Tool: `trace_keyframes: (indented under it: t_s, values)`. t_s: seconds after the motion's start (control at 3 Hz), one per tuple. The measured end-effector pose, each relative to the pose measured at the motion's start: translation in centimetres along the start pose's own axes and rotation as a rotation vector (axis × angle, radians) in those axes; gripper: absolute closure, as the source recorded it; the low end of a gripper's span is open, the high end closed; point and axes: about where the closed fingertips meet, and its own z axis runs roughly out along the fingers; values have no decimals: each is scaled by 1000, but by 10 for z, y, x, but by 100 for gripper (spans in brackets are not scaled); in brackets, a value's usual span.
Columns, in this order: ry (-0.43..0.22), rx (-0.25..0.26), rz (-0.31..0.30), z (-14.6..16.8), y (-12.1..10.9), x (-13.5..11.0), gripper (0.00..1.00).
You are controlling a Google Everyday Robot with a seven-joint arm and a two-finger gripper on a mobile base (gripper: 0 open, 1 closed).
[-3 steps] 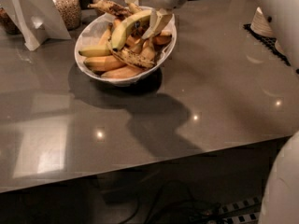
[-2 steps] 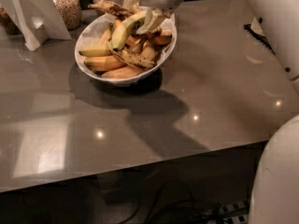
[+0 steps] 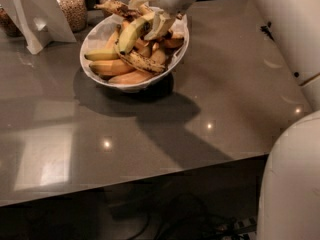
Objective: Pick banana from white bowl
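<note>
At far left, a jar holds what looks like grain. Right of it, the white bowl on the table is heaped with orange and speckled bananas. The greenish banana lies tilted on top. Over the last second it has barely shifted, so I judge it not yet lifted. The gripper stays at its far right end. It has not closed yet.

Grey table with white bowl, jars, white stand; hand over the bowl.
</note>
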Motion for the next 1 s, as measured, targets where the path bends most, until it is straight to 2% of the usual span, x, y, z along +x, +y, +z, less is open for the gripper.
trace_keyframes:
  t_s: [1.0]
  values:
    - [-32,-17,12,15,2,1,42]
